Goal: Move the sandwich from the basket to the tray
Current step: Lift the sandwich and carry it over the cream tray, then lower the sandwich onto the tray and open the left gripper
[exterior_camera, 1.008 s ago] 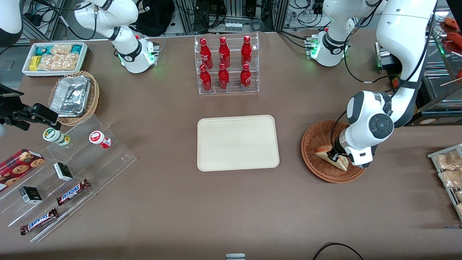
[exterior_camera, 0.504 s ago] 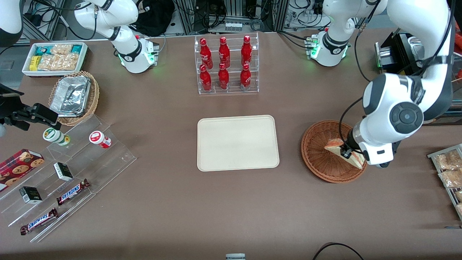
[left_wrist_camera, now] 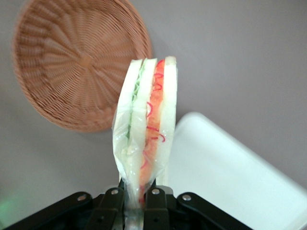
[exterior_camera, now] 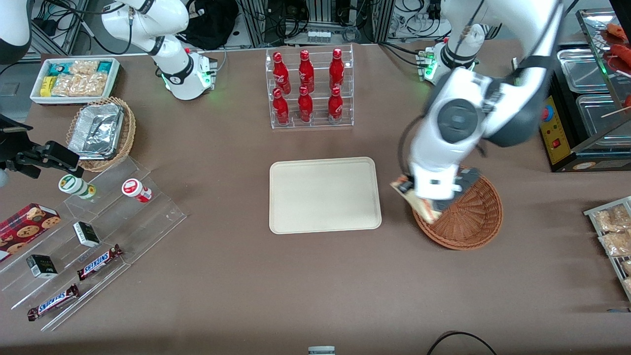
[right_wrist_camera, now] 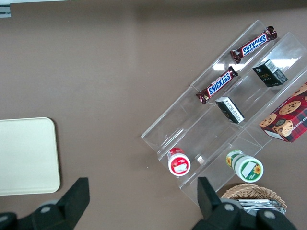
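The pincer (exterior_camera: 416, 195) hangs over the basket's (exterior_camera: 468, 222) rim at the basket's 10 o'clock in the front view, in the gap between basket and tray (exterior_camera: 325, 195). Its fingers (left_wrist_camera: 153, 199) are pressed onto the wrapped base of the sandwich (left_wrist_camera: 146, 124), pinching it so the wedge stands out from them on edge, its white bread, green and orange-red layers showing side by side in the wrist view. The sandwich (exterior_camera: 419, 199) is lifted clear of the basket (left_wrist_camera: 79, 62), whose woven bowl holds nothing. In the wrist view one tray (left_wrist_camera: 230, 182) corner lies just beside the sandwich, and the basket sits a little apart from it on the brown worktop (exterior_camera: 315, 286). In the front view the tray lies at the basket's 9 o'clock, flat and bare, and a clear rack of red bottles (exterior_camera: 308, 86) stands at the tray's 12 o'clock, farther from the camera
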